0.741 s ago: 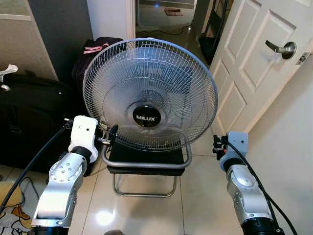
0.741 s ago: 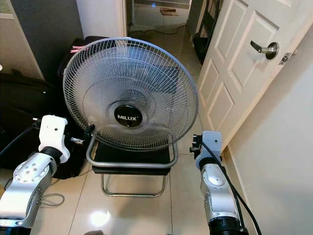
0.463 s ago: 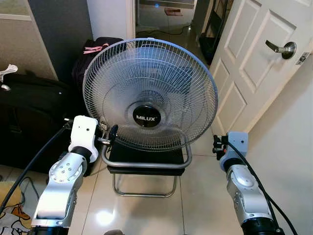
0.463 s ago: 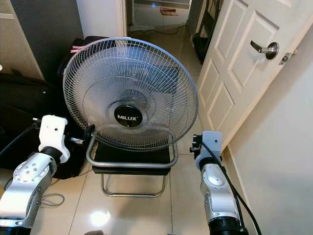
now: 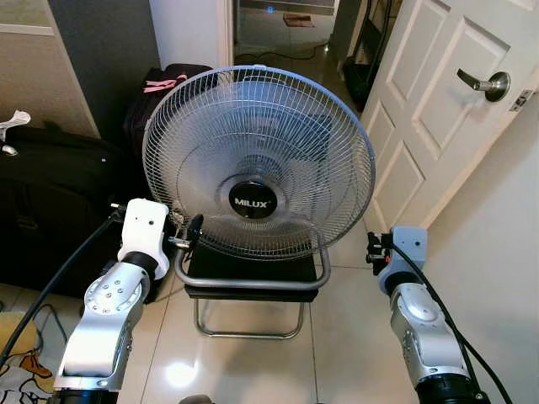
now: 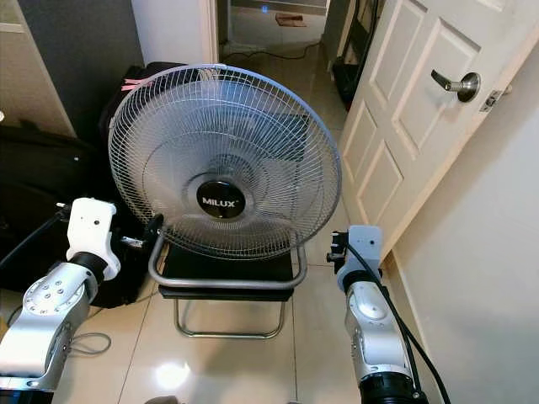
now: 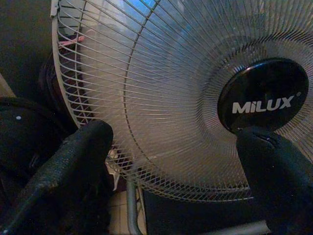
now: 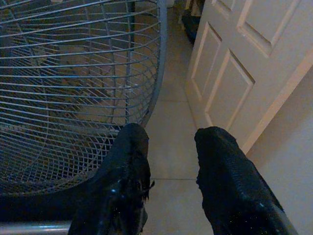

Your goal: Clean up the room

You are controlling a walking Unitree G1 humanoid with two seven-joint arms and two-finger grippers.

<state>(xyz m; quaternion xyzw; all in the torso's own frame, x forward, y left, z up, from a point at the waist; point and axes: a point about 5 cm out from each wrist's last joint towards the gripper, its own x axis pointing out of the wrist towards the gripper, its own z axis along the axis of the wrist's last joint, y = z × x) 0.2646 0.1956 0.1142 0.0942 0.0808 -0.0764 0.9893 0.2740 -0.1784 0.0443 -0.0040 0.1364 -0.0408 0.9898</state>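
Fan stands on a black chair, grille tilted up toward the camera. Left tool, fingers wide apart, sits at the grille's lower left edge. Right tool, fingers apart, hangs beside the right rim, gripping nothing. White door close on the right; bare tile floor in between.

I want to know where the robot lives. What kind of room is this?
Probably a home hallway or bedroom corner: a white panelled door stands open, black luggage sits by the wall, and a fan rests on a chair.

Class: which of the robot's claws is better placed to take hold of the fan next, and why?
Probably the left claw: open, it faces the fan at the grille's lower edge. The right claw points past the grille, toward the door.
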